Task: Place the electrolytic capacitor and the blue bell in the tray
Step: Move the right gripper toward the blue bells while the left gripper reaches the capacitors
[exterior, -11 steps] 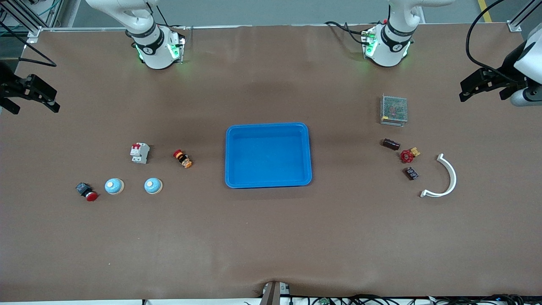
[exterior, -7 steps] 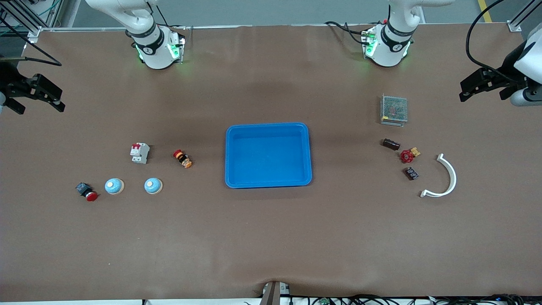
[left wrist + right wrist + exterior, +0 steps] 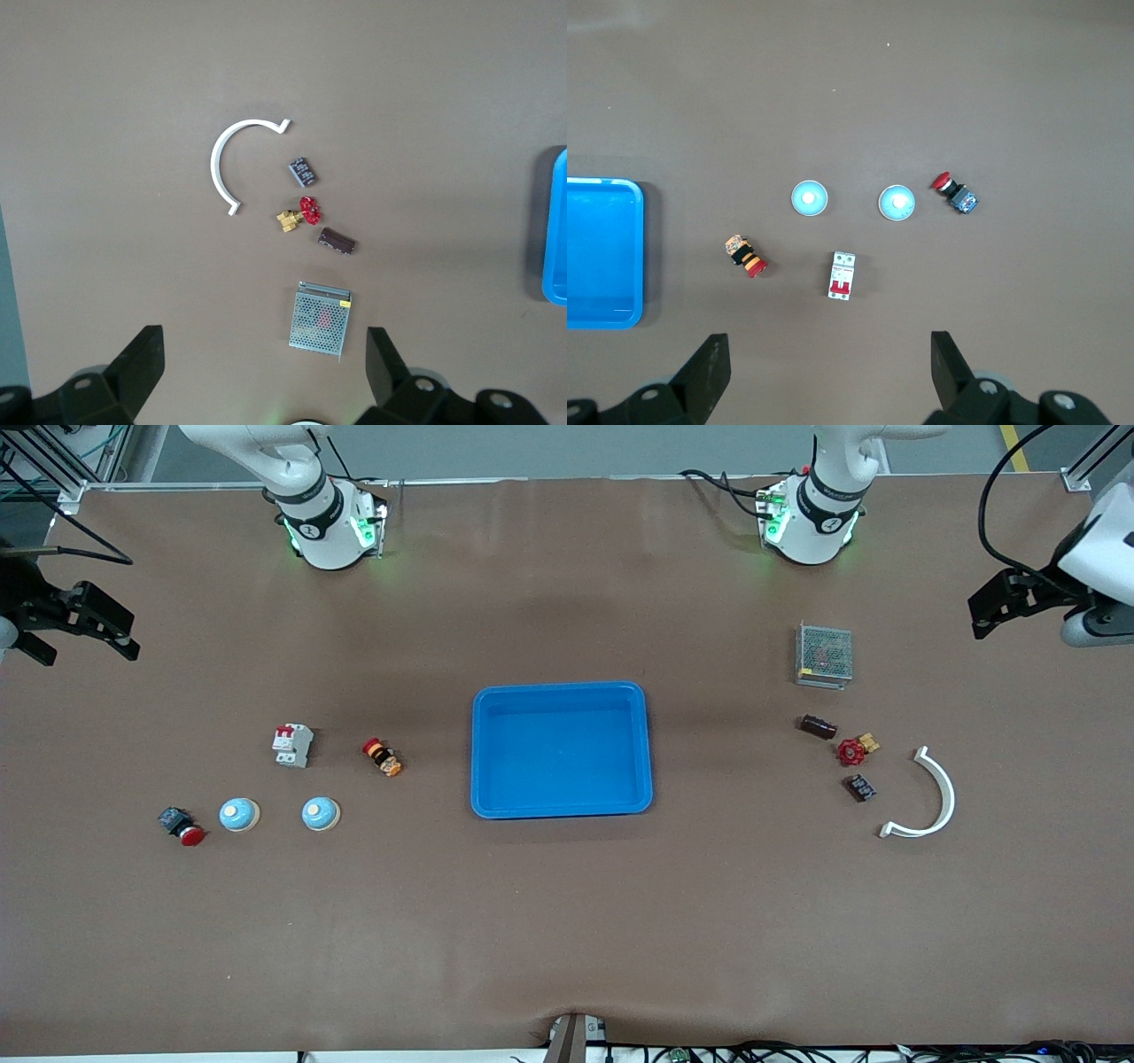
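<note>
Both arms' jaws hang open over the surface ends: left gripper (image 3: 997, 607) above the electrolytic capacitor (image 3: 337, 241), right gripper (image 3: 75, 624) above 2 blue bells (image 3: 810, 198), tray (image 3: 562, 749) between.

Front camera: high, across the table from the two arm bases, tilted steeply down, far enough to take in the whole brown tabletop (image 3: 567, 921). Left wrist camera: well above the table, looking straight down past its own spread fingertips (image 3: 142, 363); under the left gripper (image 3: 264, 367) lie the mesh box (image 3: 321, 319), dark capacitor (image 3: 337, 241) and white curved piece (image 3: 221, 164). Right wrist camera: likewise high and downward, right gripper (image 3: 830, 367) over the circuit breaker (image 3: 842, 275) and two blue bells (image 3: 810, 198). Both wrist views catch an edge of the blue tray (image 3: 602, 252), which the front view shows whole at centre.
</note>
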{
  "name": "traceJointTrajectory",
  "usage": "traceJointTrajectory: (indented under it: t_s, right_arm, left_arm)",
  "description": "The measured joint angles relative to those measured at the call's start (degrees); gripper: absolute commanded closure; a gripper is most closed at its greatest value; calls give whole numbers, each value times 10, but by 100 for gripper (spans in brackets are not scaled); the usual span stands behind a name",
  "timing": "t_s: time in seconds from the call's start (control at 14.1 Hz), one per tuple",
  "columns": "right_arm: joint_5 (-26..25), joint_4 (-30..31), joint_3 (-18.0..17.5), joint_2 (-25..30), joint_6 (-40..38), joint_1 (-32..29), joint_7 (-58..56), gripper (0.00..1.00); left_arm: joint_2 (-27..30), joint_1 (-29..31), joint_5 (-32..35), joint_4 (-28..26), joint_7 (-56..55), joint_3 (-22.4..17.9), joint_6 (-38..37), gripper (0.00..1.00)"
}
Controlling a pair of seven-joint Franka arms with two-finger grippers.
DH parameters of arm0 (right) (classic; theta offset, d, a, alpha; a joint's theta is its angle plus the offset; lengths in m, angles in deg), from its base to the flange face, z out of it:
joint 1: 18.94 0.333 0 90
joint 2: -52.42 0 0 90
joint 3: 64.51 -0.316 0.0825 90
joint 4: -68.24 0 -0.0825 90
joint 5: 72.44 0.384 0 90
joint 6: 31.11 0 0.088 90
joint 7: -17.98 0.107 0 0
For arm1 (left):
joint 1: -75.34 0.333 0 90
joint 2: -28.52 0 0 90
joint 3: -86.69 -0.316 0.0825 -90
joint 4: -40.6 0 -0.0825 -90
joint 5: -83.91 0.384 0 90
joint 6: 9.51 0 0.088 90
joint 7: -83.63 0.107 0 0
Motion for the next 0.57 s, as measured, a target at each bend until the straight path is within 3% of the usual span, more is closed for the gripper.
traceJointTrajectory:
  t_s: [0.28, 0.57]
  right_arm:
    - [0, 1, 0, -7, 0, 7, 0, 0]
    - [13, 2, 0, -48, 12, 7, 0, 0]
  left_arm:
    - [-3, 6, -27, -5, -19, 1, -2, 0]
    - [-6, 21, -62, -36, -54, 0, -3, 0]
